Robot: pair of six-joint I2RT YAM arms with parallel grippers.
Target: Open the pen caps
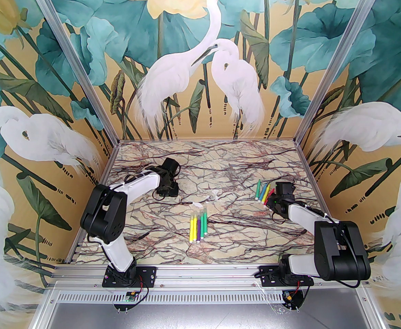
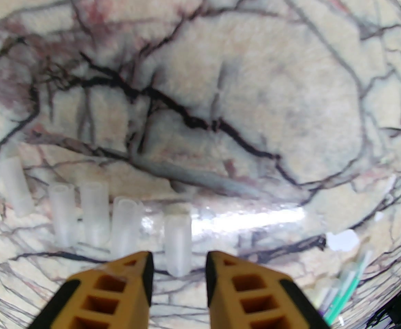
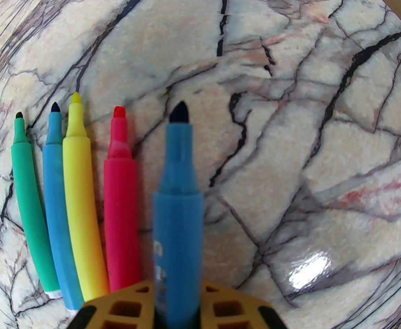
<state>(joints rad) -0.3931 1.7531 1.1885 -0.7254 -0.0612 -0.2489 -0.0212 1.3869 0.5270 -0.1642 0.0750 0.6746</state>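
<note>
Several pen caps [image 2: 94, 218], pale and see-through, lie side by side on the marble table. My left gripper [image 2: 179, 255] is open just over the rightmost cap [image 2: 177, 238], whose near end lies between the fingertips without touching them. From above, that gripper [image 1: 168, 190] is low at the table's middle left. My right gripper [image 3: 178, 283] is shut on an uncapped blue pen [image 3: 178, 200], dark tip pointing away. To its left lie uncapped green [image 3: 29, 200], blue [image 3: 58, 200], yellow [image 3: 80, 200] and pink [image 3: 120, 200] pens. Several capped pens [image 1: 198, 226] lie in a row at the table's centre.
The right gripper [image 1: 282, 189] sits low by the uncapped pens [image 1: 263, 192] at the table's right. Two small pale plastic bits [image 1: 197, 204] [image 1: 216, 194] lie between the grippers. Painted walls close the table [image 1: 221, 163] on three sides.
</note>
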